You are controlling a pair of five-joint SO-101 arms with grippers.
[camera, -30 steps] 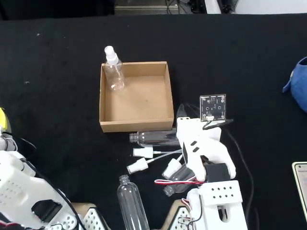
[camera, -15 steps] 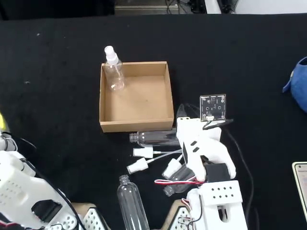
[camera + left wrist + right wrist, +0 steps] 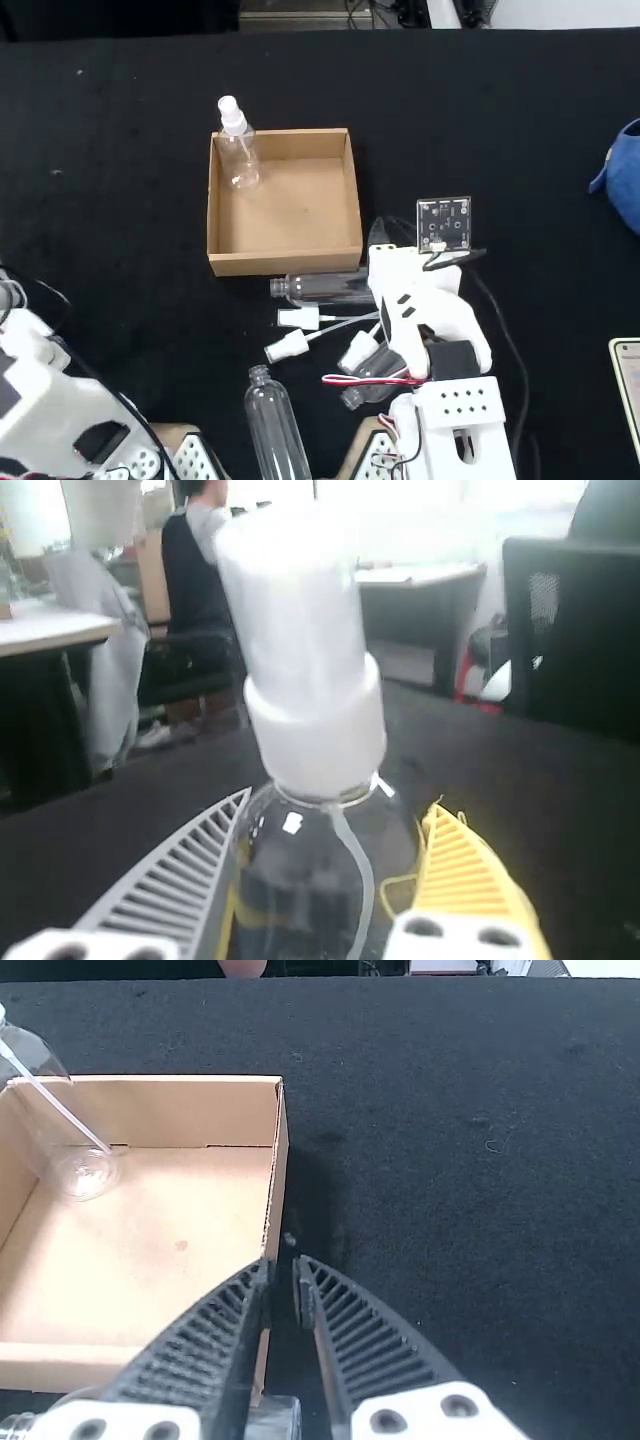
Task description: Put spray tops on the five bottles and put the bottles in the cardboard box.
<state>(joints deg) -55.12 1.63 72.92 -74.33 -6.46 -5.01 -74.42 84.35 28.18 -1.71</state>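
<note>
Holding a capped bottle (image 3: 300, 880) clamped in my left gripper (image 3: 340, 810), raised above the table, I judge slipping the main risk: clear plastic is slick (and I cannot tell if the spray top (image 3: 300, 650) is fully seated). My right gripper (image 3: 283, 1270), fingers nearly together at the cardboard box (image 3: 285, 262) corner, could block the drop.

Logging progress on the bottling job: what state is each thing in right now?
cardboard box: open, one bottle inside.
bottle in the box: capped, leaning in a corner.
bottle beside the box: uncapped, lying down.
near bottle: uncapped, lying down.
loose spray tops: unfitted, lying down.
left claw: shut on held bottle, capped.
right claw: shut, empty.
</note>
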